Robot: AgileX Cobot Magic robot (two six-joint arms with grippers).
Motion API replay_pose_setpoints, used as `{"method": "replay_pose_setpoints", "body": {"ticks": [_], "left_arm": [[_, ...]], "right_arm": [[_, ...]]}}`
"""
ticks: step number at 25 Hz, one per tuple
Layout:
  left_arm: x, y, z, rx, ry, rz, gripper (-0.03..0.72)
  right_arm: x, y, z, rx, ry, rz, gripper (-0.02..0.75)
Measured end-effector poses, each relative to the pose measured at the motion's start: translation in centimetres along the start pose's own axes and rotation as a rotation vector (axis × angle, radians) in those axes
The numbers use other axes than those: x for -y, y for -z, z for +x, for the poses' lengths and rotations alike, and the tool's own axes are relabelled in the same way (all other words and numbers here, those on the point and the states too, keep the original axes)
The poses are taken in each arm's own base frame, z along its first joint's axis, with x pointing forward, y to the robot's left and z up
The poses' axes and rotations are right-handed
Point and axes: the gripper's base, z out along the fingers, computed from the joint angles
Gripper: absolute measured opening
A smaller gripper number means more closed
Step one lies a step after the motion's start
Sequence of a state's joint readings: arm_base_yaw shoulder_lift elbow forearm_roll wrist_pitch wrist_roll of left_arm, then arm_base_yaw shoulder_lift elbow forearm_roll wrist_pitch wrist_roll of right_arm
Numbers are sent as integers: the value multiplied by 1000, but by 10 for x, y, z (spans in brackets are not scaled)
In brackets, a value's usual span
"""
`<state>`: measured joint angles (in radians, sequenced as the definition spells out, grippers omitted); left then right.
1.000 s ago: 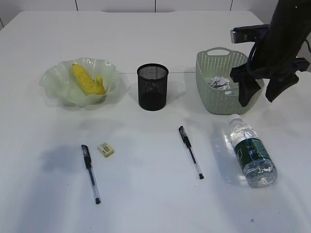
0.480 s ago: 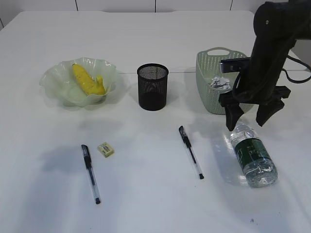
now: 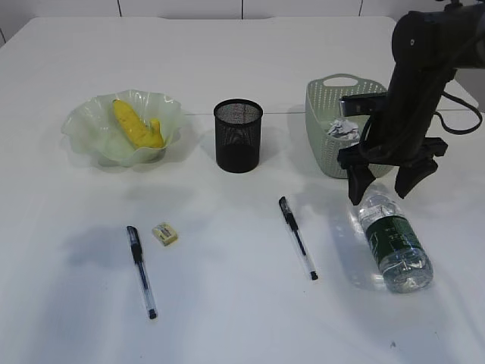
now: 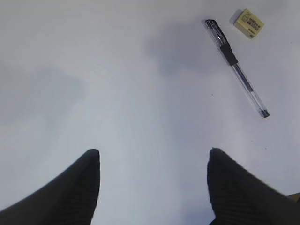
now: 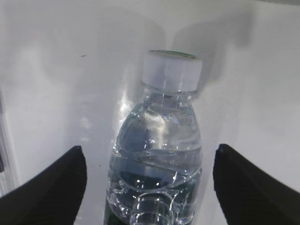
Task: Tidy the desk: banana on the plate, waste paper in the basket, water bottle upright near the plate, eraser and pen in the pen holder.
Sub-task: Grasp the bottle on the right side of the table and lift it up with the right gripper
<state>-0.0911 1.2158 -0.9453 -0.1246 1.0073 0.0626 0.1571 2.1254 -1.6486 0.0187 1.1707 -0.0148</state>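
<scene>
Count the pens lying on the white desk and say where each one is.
2. One clear-barrelled black-capped pen lies front left beside the small yellow eraser; the other clear black-capped pen lies centre, left of the lying clear plastic water bottle.

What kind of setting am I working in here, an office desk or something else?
Probably a staged desk in a lab: a bare white table holding a mesh pen holder, loose pens, an eraser and a small basket of waste paper.
</scene>
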Motion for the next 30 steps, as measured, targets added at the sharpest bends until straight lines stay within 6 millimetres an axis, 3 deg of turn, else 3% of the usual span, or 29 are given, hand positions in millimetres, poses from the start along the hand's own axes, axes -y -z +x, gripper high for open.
{"method": "replay_pose_setpoints", "body": {"ticks": [22, 30], "left_arm": [[0, 0, 0, 0, -3, -5, 506], [0, 0, 0, 0, -3, -5, 492]], "right_arm": [[1, -28, -2, -41, -13, 6, 627], [1, -29, -2, -41, -21, 10, 545]]}}
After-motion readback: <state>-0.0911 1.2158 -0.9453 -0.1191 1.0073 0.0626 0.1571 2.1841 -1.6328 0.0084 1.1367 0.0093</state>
